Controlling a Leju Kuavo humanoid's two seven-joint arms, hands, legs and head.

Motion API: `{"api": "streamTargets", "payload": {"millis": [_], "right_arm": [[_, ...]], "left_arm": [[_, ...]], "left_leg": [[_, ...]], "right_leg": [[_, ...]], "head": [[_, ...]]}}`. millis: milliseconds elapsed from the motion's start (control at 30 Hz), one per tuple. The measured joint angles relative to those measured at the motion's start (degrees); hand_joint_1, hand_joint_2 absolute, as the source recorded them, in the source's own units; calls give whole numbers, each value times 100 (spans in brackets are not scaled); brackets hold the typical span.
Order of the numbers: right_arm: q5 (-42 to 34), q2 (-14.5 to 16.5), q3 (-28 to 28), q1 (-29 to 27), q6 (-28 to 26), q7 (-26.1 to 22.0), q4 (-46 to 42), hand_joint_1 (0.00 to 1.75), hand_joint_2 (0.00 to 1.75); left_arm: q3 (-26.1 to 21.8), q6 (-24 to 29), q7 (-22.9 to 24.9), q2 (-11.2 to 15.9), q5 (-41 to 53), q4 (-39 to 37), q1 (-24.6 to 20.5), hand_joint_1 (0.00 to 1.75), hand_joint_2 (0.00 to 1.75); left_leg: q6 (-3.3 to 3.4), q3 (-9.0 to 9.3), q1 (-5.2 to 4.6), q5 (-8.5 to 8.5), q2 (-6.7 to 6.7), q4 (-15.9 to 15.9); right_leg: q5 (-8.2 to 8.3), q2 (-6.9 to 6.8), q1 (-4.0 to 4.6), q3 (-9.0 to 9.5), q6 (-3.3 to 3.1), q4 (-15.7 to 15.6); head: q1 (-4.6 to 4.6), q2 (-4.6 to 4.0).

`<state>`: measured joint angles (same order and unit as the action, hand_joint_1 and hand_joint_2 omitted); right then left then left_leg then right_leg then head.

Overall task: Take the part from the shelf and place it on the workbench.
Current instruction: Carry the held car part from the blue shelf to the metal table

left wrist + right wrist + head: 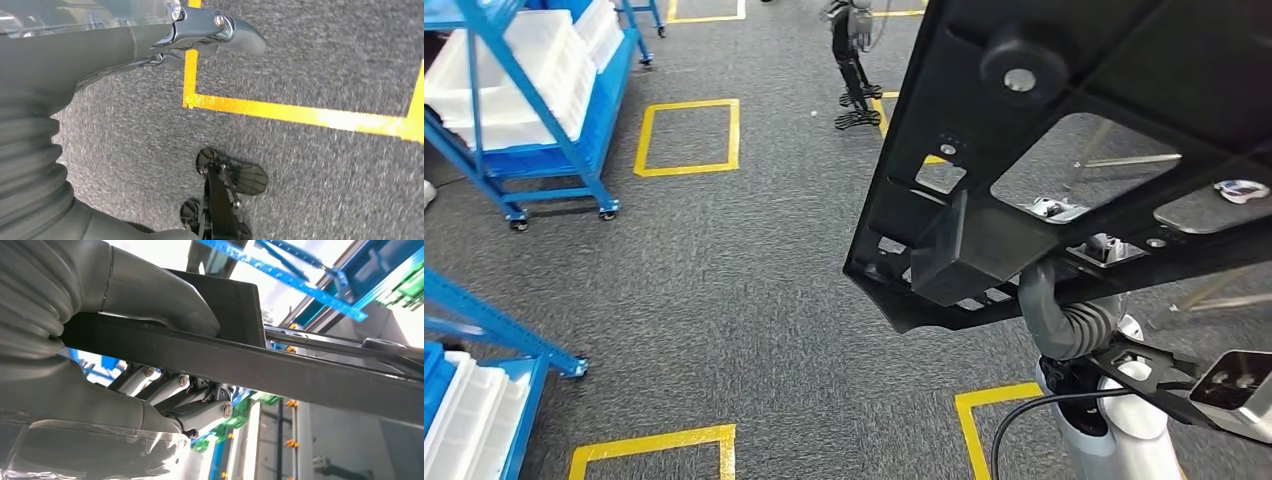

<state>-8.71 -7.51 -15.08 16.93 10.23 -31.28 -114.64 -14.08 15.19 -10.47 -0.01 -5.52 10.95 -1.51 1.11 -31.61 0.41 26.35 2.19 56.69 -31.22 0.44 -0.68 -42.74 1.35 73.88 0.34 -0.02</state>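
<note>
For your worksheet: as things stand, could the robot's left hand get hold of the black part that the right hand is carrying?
Probably not without a big move. The left hand hangs over the grey carpet holding nothing, while the black part sits raised in the right hand. Nothing visibly blocks the way.

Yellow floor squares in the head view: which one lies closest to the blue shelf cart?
The upper-left yellow square, right beside the blue shelf cart with white bins; the others sit along the top and bottom edges.
</note>
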Motion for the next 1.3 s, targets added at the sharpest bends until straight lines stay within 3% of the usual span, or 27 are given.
{"api": "streamTargets", "payload": {"millis": [33, 100, 133, 200, 267, 333, 400, 433, 467, 500, 533, 567, 633, 700, 767, 800, 867, 933, 967, 1000, 1033, 1067, 1133, 1200, 1300], "right_arm": [[3, -3, -14, 7, -2, -10, 21, 175, 175], [13, -7, -47, 40, -3, -60, 70, 175, 175], [23, -9, -61, 72, -7, -97, 99, 175, 175], [67, -13, -81, 151, -33, -174, 170, 175, 175], [133, -23, -90, 216, -82, -212, 228, 175, 175], [228, -34, -93, 254, -172, -219, 252, 175, 175], [324, -41, -98, 272, -272, -229, 261, 175, 175], [354, -46, -101, 272, -303, -231, 267, 175, 175], [376, -53, -102, 267, -324, -231, 273, 175, 175], [405, -63, -103, 263, -342, -227, 278, 175, 175], [444, -72, -104, 260, -364, -223, 281, 175, 175], [489, -79, -106, 258, -391, -220, 282, 175, 175], [563, -89, -112, 259, -444, -227, 282, 175, 175], [596, -102, -129, 256, -479, -251, 281, 175, 175], [617, -133, -152, 243, -503, -270, 275, 175, 175], [623, -155, -160, 236, -511, -277, 270, 175, 175], [627, -189, -170, 235, -525, -290, 261, 175, 175], [626, -201, -184, 227, -543, -299, 263, 175, 175], [626, -206, -190, 211, -556, -302, 265, 175, 175], [626, -213, -194, 195, -568, -302, 267, 175, 175], [626, -219, -196, 182, -580, -304, 268, 175, 175], [626, -223, -197, 175, -590, -308, 269, 175, 175], [635, -232, -197, 174, -610, -325, 268, 175, 175], [647, -241, -198, 175, -623, -350, 266, 175, 175], [650, -267, -199, 176, -626, -371, 262, 175, 175]], "left_arm": [[0, 13, 1, -25, -1, 0, -4, 0, 175], [0, 30, 3, -70, -4, 0, -9, 0, 175], [0, 42, 7, -87, -6, 0, -8, 0, 175], [0, 75, 26, -109, -8, 0, -13, 0, 175], [0, 95, 56, -127, -5, 0, -27, 0, 175], [7, 84, 102, -142, 50, 0, -33, 0, 175], [39, 75, 164, -147, 149, 0, -22, 0, 175], [63, 74, 185, -147, 185, 0, -10, 0, 175], [86, 69, 191, -146, 208, 0, 2, 0, 175], [104, 57, 180, -146, 221, 0, 10, 0, 175], [118, 35, 157, -145, 230, 0, 15, 0, 175], [127, 11, 123, -141, 234, 0, 13, 0, 175], [133, -24, 57, -126, 232, 0, 11, 0, 175], [133, -26, 16, -114, 220, 0, -1, 0, 175], [132, -9, 6, -110, 201, 0, -31, 0, 175], [132, 1, 8, -108, 191, 0, -42, 0, 175], [131, 16, 17, -103, 184, 0, -42, 0, 175], [131, 27, 41, -98, 187, 0, -25, 0, 175], [131, 33, 55, -96, 190, 0, -15, 0, 175], [131, 38, 67, -95, 191, 0, -9, 0, 175], [131, 43, 75, -94, 192, 0, -8, 0, 175], [131, 46, 78, -93, 192, 0, -11, 0, 175], [131, 55, 82, -93, 195, 0, -19, 0, 175], [131, 55, 79, -92, 199, 0, -20, 0, 175], [131, 15, 54, -91, 221, 1, -30, 0, 175]], "left_leg": [[-8, 9, -1, 9, 64, 0], [-36, 41, -12, 34, 172, -1], [-61, 54, -21, 49, 217, 1], [-120, 75, -37, 69, 308, 0], [-189, 101, -31, 96, 377, 3], [-251, 34, -7, 256, 194, 215], [-286, -289, 14, 621, -81, 918], [-293, -503, 16, 791, -138, 1347], [-297, -675, 16, 878, -160, 1672], [-295, -752, 16, 842, -168, 1783], [-286, -713, 18, 691, -178, 1650], [-273, -572, 21, 458, -222, 1302], [-238, -225, 37, 93, -457, 479], [-204, -64, 37, 12, -608, 105], [-152, -41, 30, 5, -517, 67], [-114, -28, 33, -11, -454, 39], [-47, -6, 37, -39, -323, -16], [-15, -7, 18, -34, -190, -20], [-10, -10, 12, -26, -119, -16], [-10, -9, 9, -17, -50, -12], [-16, -6, 9, -7, 14, -7], [-27, 2, 9, 8, 76, 1], [-67, 29, -11, 50, 183, 23], [-123, 51, -42, 90, 273, 42], [-212, 78, -43, 142, 387, 59]], "right_leg": [[164, -37, -3, 149, -3, -281], [493, -252, 22, 617, -41, -1128], [579, -359, 42, 784, -67, -1441], [592, -432, 90, 873, -118, -1646], [614, -308, 85, 873, -160, -1678], [635, -190, 55, 907, -218, -1722], [644, -72, 46, 926, -263, -1740], [643, -5, 51, 925, -274, -1736], [642, 72, 56, 925, -279, -1729], [640, 154, 58, 926, -279, -1718], [637, 235, 58, 929, -275, -1706], [630, 315, 55, 935, -267, -1692], [615, 457, 53, 926, -236, -1658], [622, 577, 43, 885, -179, -1639], [639, 673, 25, 850, -105, -1644], [613, 622, 25, 832, -76, -1611], [387, 334, 37, 666, -31, -1256], [8, 68, 27, 290, 9, -473], [-114, 28, 15, 118, 27, -123], [-134, 11, 3, 32, 40, 50], [-44, -4, -6, 62, 48, -11], [136, -46, -11, 214, 49, -310], [466, -314, 17, 649, 14, -1147], [569, -489, 60, 857, -56, -1580], [577, -315, 67, 841, -148, -1607]], "head": [[0, 0], [-2, 0], [-2, 0], [-7, 0], [-8, 1], [-13, 1], [-31, -1], [-40, 0], [-44, 1], [-45, 1], [-46, 1], [-45, 0], [-44, 0], [-45, 1], [-44, 0], [-42, 0], [-20, 1], [-2, 2], [-2, 2], [-1, 2], [-1, 2], [-1, 1], [-1, 1], [-5, 1], [-7, 1]]}}
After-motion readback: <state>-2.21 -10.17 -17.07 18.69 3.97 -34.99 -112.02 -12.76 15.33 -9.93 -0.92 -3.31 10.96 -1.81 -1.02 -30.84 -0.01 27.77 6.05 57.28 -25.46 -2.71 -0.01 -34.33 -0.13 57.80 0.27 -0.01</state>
